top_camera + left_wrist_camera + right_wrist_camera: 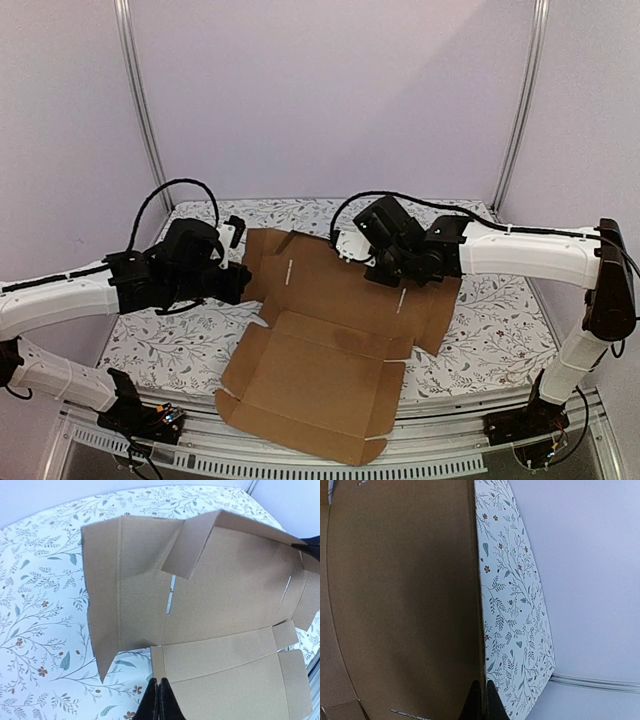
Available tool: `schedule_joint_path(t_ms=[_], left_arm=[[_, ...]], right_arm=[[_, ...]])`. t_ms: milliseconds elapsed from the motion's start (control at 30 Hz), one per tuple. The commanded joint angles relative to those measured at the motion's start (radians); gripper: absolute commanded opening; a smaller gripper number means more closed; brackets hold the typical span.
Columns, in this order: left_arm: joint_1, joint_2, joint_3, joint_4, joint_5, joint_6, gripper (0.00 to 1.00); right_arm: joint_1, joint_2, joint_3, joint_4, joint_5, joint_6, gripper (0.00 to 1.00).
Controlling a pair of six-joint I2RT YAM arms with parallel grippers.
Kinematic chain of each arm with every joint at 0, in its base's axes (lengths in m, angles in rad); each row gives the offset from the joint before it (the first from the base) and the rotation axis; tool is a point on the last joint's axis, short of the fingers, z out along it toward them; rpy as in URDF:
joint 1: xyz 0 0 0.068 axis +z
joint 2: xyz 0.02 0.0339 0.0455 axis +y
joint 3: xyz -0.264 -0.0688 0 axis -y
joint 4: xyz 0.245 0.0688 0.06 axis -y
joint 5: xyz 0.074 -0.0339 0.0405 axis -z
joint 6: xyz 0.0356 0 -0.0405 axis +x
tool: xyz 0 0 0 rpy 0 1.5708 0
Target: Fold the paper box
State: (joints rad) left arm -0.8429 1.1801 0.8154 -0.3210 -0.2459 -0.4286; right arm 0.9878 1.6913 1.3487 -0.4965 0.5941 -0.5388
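A: Nearest first?
B: Paper box [320, 350], not yet folded: a plain brown die-cut sheet, spread open on the floral cloth [160, 345] of the table. Near panel out past the white front rail [250, 462], its small side flaps tipped up slightly.
A: Next back, left side?
B: Left gripper [158, 682], at the end of the white left arm [50, 300] with its black wrist. Black fingers [152, 700] pressed together, nothing between them. Tips toward the corner of a cardboard panel; well clear of it, not touching.
A: And opposite?
B: Right gripper [482, 685], closed tight as well, pinching the edge of the sheet. Tips at the raised sheet edge. Contact with that edge: clear.
A: Between the two?
B: Broad middle panel raised and tilted up, creased along the fold lines. A narrow slot [288, 272] toward the left, another slot [401, 300] toward the right.
A: Farther on?
B: A flap [192, 542] at the far edge, lifted and tilted over the panel beneath. Past the sheet, a strip of bare cloth, then slanting metal posts [140, 110] at the back corners and a pale lilac wall [330, 100].
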Motion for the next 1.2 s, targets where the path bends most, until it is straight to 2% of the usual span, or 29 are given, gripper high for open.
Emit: schedule_joint_path(t_ms=[0, 167, 400, 567, 767, 967, 1167], left_arm=[[0.036, -0.096, -0.012, -0.102, -0.042, 0.046, 0.02], [0.098, -0.2, -0.066, -0.086, -0.071, 0.041, 0.03], [0.177, -0.282, -0.208, 0.089, 0.035, -0.048, 0.03], [0.214, -0.267, -0.242, 0.144, 0.092, -0.08, 0.01], [0.241, -0.265, -0.304, 0.225, 0.079, -0.079, 0.0], [0.335, -0.228, -0.4, 0.437, 0.195, -0.083, 0.0], [0.411, -0.121, -0.445, 0.665, 0.329, -0.109, 0.0]], right_arm=[[0.006, -0.006, -0.038, 0.064, 0.019, -0.061, 0.0], [0.015, -0.04, -0.088, 0.148, 0.035, -0.139, 0.0], [0.028, -0.095, -0.16, 0.289, 0.049, -0.258, 0.0], [0.039, -0.131, -0.197, 0.38, 0.06, -0.356, 0.0], [0.041, -0.146, -0.215, 0.439, 0.074, -0.421, 0.0], [0.057, -0.172, -0.249, 0.453, 0.067, -0.446, 0.0], [0.086, -0.22, -0.287, 0.454, 0.057, -0.451, 0.0]])
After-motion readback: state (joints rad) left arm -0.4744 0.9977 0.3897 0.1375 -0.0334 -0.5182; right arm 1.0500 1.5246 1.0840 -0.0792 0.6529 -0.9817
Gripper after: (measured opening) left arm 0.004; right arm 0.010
